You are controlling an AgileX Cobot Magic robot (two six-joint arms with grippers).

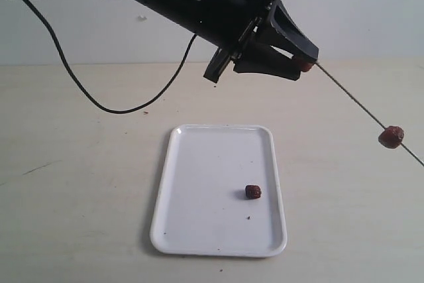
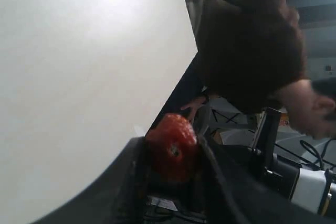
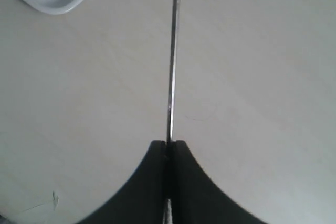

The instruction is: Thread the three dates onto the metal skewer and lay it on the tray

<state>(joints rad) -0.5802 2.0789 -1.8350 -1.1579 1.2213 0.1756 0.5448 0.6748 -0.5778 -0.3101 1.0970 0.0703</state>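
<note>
Black cable [image 1: 116, 111] loops across pale tabletop [image 1: 79, 183]; dark-haired person [image 2: 252, 45] beside white wall [image 2: 79, 77].

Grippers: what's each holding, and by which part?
Left gripper pinches a date by its two sides; right gripper clamps the metal skewer on its bare shaft.

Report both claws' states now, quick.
Left claw: closed on a date.
Right claw: shut on the skewer.
</note>
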